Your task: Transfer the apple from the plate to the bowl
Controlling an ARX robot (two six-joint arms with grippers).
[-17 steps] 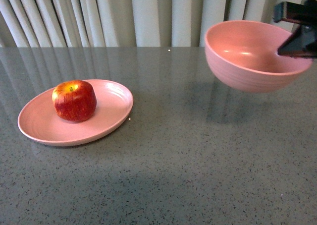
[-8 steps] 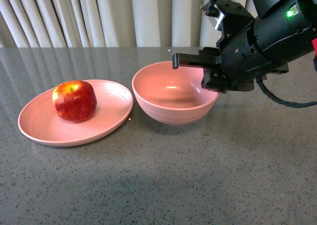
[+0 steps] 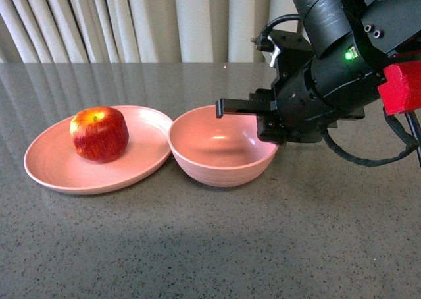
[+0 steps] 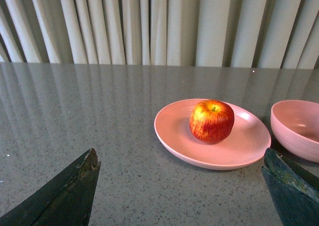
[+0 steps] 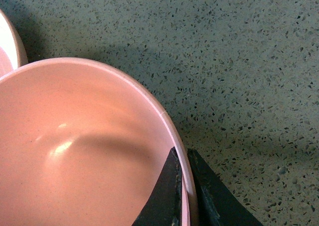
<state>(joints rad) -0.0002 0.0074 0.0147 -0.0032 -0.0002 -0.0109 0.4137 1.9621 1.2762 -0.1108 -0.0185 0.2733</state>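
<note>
- On the table's left side, front view: round, red, finely streaked apple (image 3: 99,133) sits on the wide, shallow, oval pink plate (image 3: 59,177), toward the plate's far half.
- Apple stands upright with its stem end up. A yellow-orange patch surrounds the short stem, with a glossy highlight on the shoulder.
- Deep, round pink bowl (image 3: 220,164) rests on the grey speckled stone-look table (image 3: 263,246) just right of the plate. The rims are close; I cannot tell whether they touch.
- Bowl is empty and shows faint ridges low on its outer wall.
- Black right gripper (image 3: 270,131) is clamped on the bowl's right-hand rim. In the right wrist view one finger lies inside the wall and one outside, with the rim pinched between them (image 5: 185,196).
- Apple is well apart from the right gripper, with the whole width of the bowl between them.
- Left gripper (image 4: 182,155) has its jaws spread wide and holds nothing. It is seen only in its own wrist view.
- From that wrist the apple (image 4: 212,121) lies ahead of the left gripper, clear of both fingers.
- Pale pleated curtain (image 3: 164,22) hangs behind the table.
</note>
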